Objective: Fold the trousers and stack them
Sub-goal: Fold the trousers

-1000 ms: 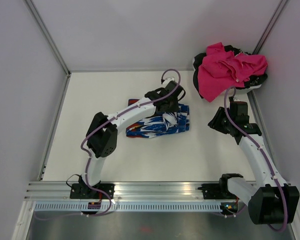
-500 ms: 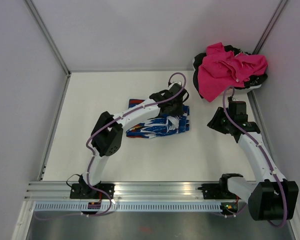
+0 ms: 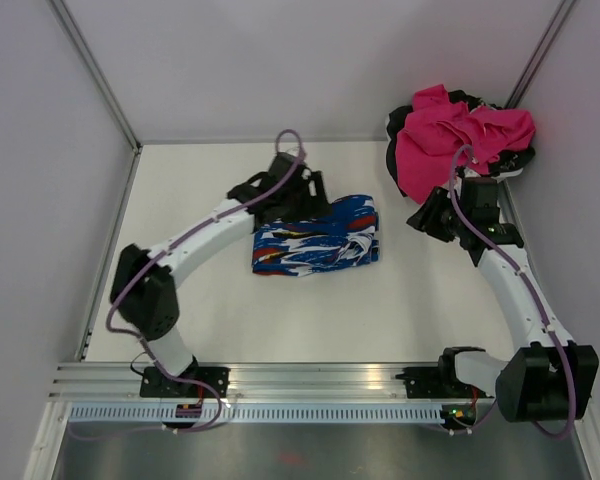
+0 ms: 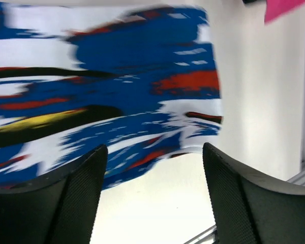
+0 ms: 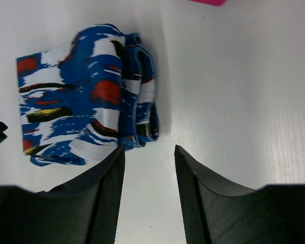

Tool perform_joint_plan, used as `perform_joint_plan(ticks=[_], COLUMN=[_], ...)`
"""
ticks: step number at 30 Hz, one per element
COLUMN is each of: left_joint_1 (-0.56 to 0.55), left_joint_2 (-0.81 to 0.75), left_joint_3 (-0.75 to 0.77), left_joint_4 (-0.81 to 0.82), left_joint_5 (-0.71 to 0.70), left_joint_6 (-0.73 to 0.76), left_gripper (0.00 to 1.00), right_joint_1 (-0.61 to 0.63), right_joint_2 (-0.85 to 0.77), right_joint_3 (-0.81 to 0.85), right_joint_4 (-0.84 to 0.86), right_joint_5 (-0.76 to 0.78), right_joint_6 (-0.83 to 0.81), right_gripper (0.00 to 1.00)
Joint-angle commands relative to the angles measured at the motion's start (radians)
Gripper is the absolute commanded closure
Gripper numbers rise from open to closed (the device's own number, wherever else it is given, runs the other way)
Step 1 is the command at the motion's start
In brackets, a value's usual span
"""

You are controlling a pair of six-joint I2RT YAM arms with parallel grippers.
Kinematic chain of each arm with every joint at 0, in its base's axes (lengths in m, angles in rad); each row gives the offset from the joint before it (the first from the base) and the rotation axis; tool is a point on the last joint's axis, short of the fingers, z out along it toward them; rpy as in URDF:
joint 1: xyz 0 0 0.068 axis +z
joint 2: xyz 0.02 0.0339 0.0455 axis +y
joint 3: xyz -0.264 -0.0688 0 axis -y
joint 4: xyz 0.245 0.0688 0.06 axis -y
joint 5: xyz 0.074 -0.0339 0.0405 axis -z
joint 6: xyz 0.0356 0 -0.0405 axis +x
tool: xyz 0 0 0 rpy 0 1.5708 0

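Between the fingers of the left gripper [image 4: 153,152] nothing is held; they stand apart over the middle of the far edge of the trousers [image 3: 320,242], which lie folded into a compact bundle on the table [image 3: 180,295]. The right gripper [image 5: 148,152], also spread and empty, hovers off the bundle's right end. No need to lift clear vertically; sideways travel does not risk snagging the top layer.

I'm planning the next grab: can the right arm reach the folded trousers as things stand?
Probably yes: the right end effector is open and empty, and only bare table lies between it and the trousers.
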Motion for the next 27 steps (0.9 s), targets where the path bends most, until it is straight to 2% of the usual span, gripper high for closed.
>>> perform_joint_plan(ticks=[1,2,4,5,6,7,11,14,20,27], left_joint_1=[0.152,0.181,0.256,0.276,0.31,0.326,0.358,0.358,0.364,0.366], left_joint_2=[-0.234,-0.272,-0.353,-0.37,-0.381,-0.389,-0.343,-0.283,-0.186,-0.152], left_joint_3=[-0.223,-0.275,-0.412,-0.446,-0.501,-0.525,-0.605,-0.648,-0.704,-0.718], left_joint_4=[0.136,0.156,0.213,0.233,0.255,0.276,0.423,0.471,0.479,0.437], left_joint_5=[0.078,0.09,0.095,0.113,0.127,0.147,0.283,0.313,0.326,0.29], left_joint_6=[-0.04,-0.054,-0.062,-0.065,-0.069,-0.074,-0.124,-0.149,-0.145,-0.093], left_gripper=[0.22,0.31,0.51,0.62,0.87,0.97,0.98,0.98,0.98,0.98], right_joint_1=[0.036,0.104,0.181,0.212,0.25,0.263,0.295,0.306,0.309,0.309], right_joint_2=[0.05,0.067,0.123,0.146,0.167,0.214,0.313,0.356,0.371,0.335], right_joint_3=[0.08,0.096,0.151,0.165,0.187,0.198,0.218,0.148,-0.088,-0.184], right_joint_4=[0.117,0.121,0.134,0.147,0.158,0.193,0.255,0.24,0.223,0.184], right_joint_5=[-0.127,-0.107,-0.061,-0.049,-0.06,-0.081,-0.13,-0.152,-0.087,-0.027], right_joint_6=[0.037,0.032,0.023,0.02,0.029,0.041,0.069,0.049,0.009,-0.012], right_gripper=[0.51,0.62,0.77,0.95,1.0,1.0,1.0,1.0,1.0,1.0])
